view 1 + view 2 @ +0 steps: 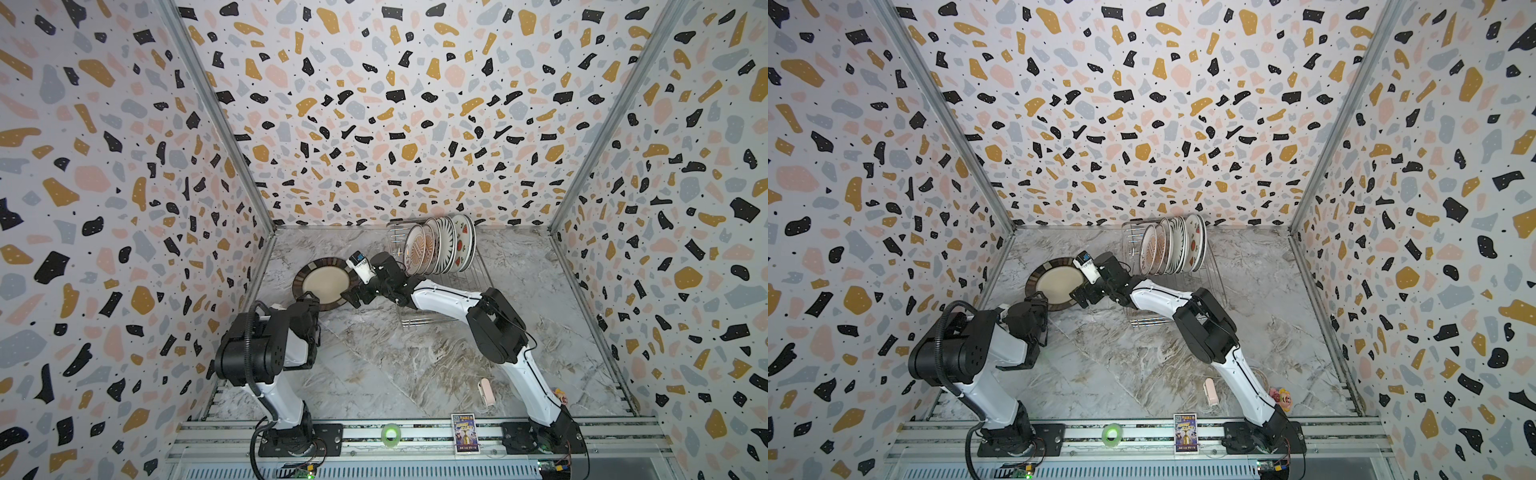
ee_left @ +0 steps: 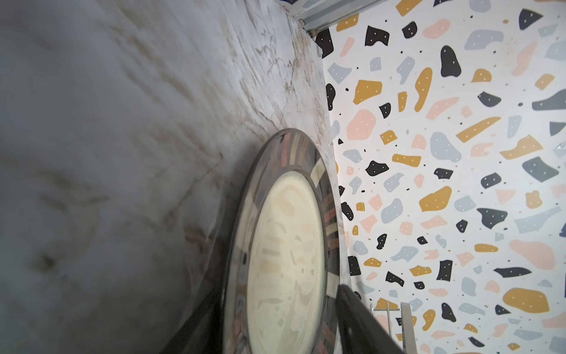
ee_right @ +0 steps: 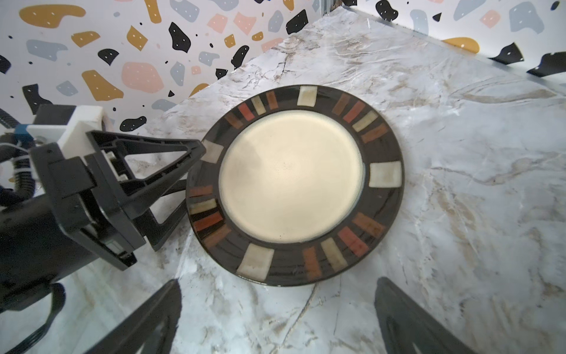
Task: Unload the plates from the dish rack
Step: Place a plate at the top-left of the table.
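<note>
One brown-rimmed plate (image 1: 326, 282) lay flat on the marble tabletop (image 1: 415, 365), at nine o'clock from the dish rack (image 1: 397, 239). The left gripper (image 3: 193, 174) sat at its rim, jaws parted astride the edge and seemingly not clamping it. The right gripper (image 3: 277, 286) hovered above, spread wide and empty. At least four upright plates (image 1: 440, 247) stood racked, so most of the unloading looked undone.

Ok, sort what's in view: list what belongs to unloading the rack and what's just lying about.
Job: dish rack; plates standing in it; brown-rimmed plate lying flat on the table.
Lying about: green tape roll, printed card, pink object, small toy.
</note>
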Robot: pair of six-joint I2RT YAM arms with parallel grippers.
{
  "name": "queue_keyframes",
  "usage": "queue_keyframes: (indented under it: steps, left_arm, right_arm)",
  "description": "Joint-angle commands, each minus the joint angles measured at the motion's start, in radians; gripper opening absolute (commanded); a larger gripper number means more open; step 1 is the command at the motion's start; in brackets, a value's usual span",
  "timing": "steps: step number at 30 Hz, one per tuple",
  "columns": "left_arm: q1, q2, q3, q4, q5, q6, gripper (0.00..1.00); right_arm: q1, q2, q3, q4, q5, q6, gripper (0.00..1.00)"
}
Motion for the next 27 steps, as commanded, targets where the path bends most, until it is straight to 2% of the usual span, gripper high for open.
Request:
queue_keyframes:
  steps: [1,3,4,7,10,14,16,20,23,25,27]
  left_arm:
    - [0.007,-0.032,-0.001,0.029,-0.012,0.012,0.69]
    - [0.007,-0.056,-0.004,-0.023,-0.027,0.012,0.76]
    - [0.007,-0.069,-0.008,-0.032,-0.039,0.023,0.85]
    - [0.008,-0.147,-0.005,-0.158,-0.091,0.036,1.00]
    - [0.009,-0.240,0.020,-0.334,-0.133,0.076,1.00]
    - [0.009,-0.344,-0.004,-0.408,-0.159,0.089,1.00]
    - [0.008,-0.401,-0.017,-0.452,-0.178,0.091,1.00]
    - [0.008,-0.502,0.028,-0.654,-0.193,0.125,1.00]
    - [0.009,-0.578,0.036,-0.738,-0.185,0.132,1.00]
    - [0.008,-0.642,0.026,-0.773,-0.188,0.138,0.99]
    - [0.008,-0.706,0.004,-0.771,-0.187,0.142,0.99]
  right_arm:
    - [0.012,-0.097,-0.018,0.025,-0.006,0.009,0.99]
    - [0.017,-0.117,-0.038,0.028,0.002,0.006,0.99]
    - [0.020,-0.126,-0.048,0.028,0.011,0.002,0.99]
    - [0.027,-0.165,-0.075,0.028,0.039,-0.016,0.99]
    - [0.035,-0.210,-0.087,-0.014,0.071,-0.064,0.99]
    - [0.052,-0.281,-0.114,-0.055,0.152,-0.085,0.99]
    - [0.072,-0.339,-0.175,-0.025,0.221,-0.103,0.99]
    - [0.116,-0.492,-0.391,0.147,0.432,-0.139,0.99]
    - [0.149,-0.599,-0.518,0.236,0.616,-0.185,0.99]
    - [0.150,-0.660,-0.575,0.277,0.626,-0.233,0.99]
    - [0.148,-0.733,-0.713,0.444,0.599,-0.309,0.99]
